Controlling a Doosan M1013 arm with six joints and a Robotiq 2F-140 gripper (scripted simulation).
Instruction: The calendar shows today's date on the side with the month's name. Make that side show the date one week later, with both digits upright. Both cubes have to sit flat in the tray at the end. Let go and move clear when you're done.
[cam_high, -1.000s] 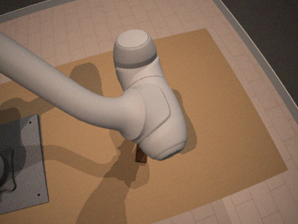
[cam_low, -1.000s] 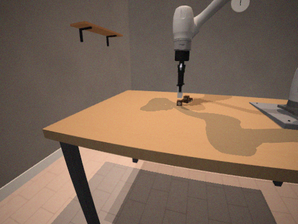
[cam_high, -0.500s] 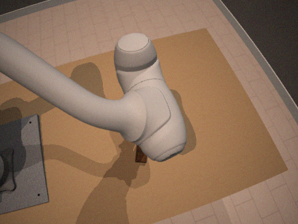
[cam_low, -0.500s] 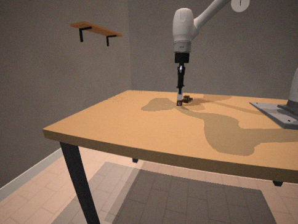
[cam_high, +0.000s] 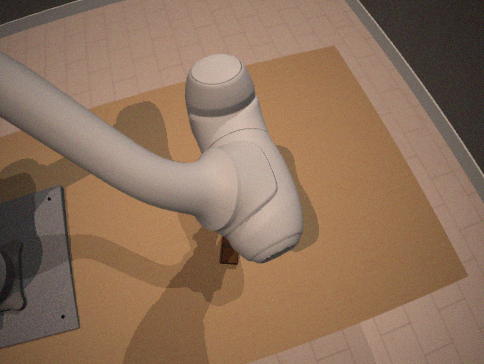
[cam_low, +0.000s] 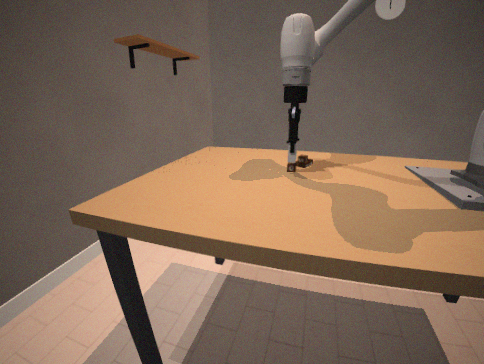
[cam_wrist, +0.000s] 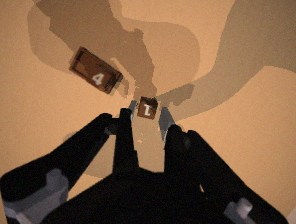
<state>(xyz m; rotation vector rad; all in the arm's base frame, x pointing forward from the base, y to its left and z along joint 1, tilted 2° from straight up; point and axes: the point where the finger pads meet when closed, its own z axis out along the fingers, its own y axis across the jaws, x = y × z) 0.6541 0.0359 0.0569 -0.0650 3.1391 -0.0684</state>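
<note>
The dark brown tray (cam_wrist: 84, 61) (cam_high: 229, 257) stands on the table, partly hidden under the arm in the top view. A brown cube with a white 4 (cam_wrist: 98, 79) on top shows at its end nearer the gripper in the wrist view. A second brown cube (cam_wrist: 147, 109) (cam_low: 291, 168) lies on the table outside the tray, with a white 1 on its top face. My gripper (cam_wrist: 147, 111) (cam_low: 292, 159) points down over this cube. Its fingers stand partly open on either side, with a small gap at each side. The month's name and the cubes' hidden faces cannot be read.
The tray stands ahead and to the left of the gripper's fingertips in the wrist view. The arm's grey base plate (cam_high: 55, 280) (cam_low: 440, 187) is on the table. A wall shelf (cam_low: 160, 49) hangs beyond the table in the exterior view.
</note>
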